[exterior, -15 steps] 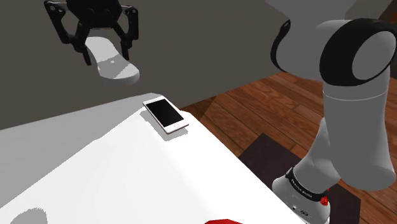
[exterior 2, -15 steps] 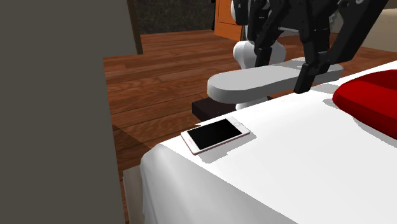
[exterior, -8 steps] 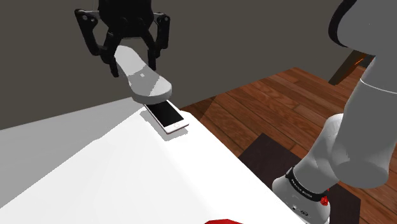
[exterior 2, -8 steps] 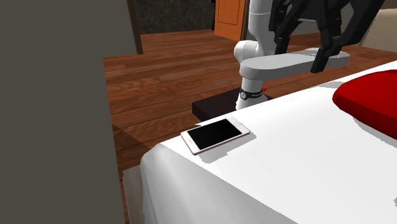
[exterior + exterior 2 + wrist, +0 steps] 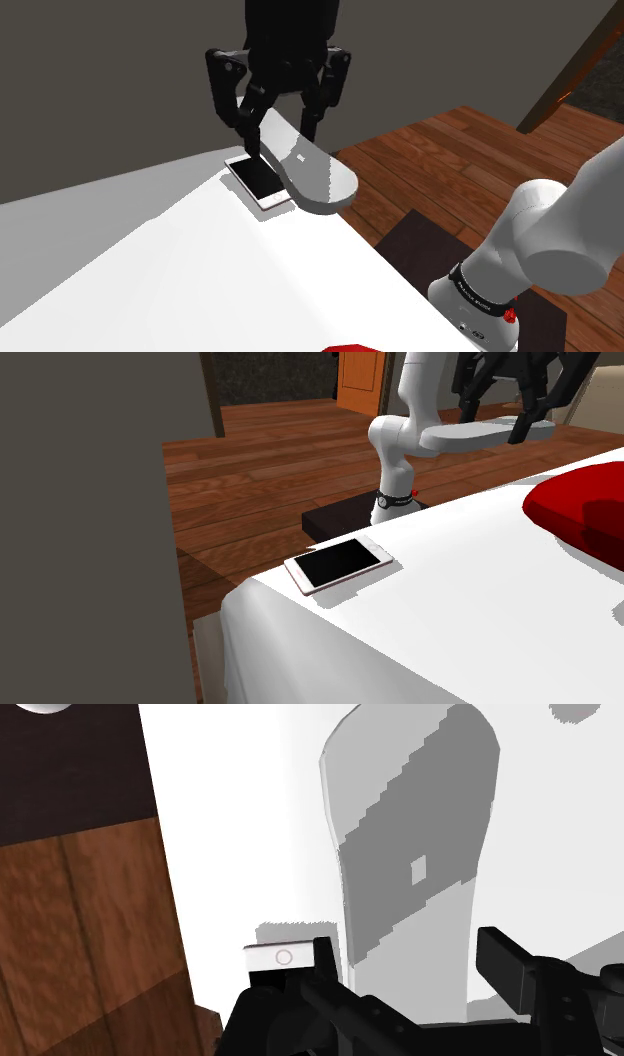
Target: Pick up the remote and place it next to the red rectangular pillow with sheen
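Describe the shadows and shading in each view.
Wrist view: a jagged, stair-stepped shadow crosses the grey remote. Shoulder view: soft grey shade lies over part of the white surface, beside a brighter band. Second exterior view: a dark shadow falls on the red pillow towards that view's right edge.

The hand (image 5: 281, 140) clasps a grey remote (image 5: 318, 176) that overlaps a phone (image 5: 258, 183) on the white surface (image 5: 150, 260).
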You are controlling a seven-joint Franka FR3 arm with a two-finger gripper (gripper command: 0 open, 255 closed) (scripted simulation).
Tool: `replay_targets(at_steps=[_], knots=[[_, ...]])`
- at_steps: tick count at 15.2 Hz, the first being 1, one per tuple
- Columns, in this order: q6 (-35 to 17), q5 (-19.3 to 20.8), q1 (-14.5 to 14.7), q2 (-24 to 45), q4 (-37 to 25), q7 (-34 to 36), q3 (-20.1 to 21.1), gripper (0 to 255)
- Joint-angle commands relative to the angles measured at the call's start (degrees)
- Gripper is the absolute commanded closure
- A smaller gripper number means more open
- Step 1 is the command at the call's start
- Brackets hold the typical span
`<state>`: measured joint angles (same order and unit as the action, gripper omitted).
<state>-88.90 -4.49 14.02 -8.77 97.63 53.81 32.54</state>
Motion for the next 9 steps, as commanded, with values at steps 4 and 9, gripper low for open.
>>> replay_targets(at_steps=[4, 9], knots=[[0.77, -5.51, 1.68, -11.32, 9.16, -0.9, -1.51, 255], [0.29, -8.25, 3.43, -17.55, 15.37, -1.02, -2.2, 255]])
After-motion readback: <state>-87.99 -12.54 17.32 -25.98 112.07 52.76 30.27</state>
